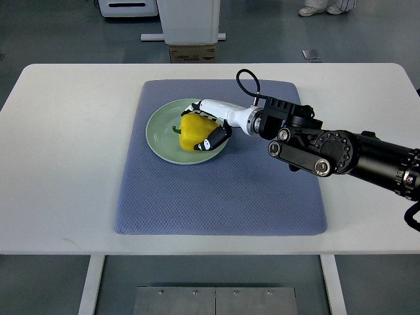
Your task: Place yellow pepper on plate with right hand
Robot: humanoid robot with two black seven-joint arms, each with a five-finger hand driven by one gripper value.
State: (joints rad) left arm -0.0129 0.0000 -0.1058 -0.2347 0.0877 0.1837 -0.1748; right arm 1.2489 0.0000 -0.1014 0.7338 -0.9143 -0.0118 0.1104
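1 robot hand point(209, 128), the right, clamped around yellow pepper point(192, 132), sitting on plate point(157, 138); grip keeps it steady, release likely next.

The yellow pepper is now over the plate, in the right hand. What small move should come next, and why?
Probably the right hand should open its fingers and let go. The yellow pepper already lies on the green plate, well inside its rim, on the blue mat, and the fingers are wrapped around it. It seems to rest on the plate, though the steep view cannot confirm contact.
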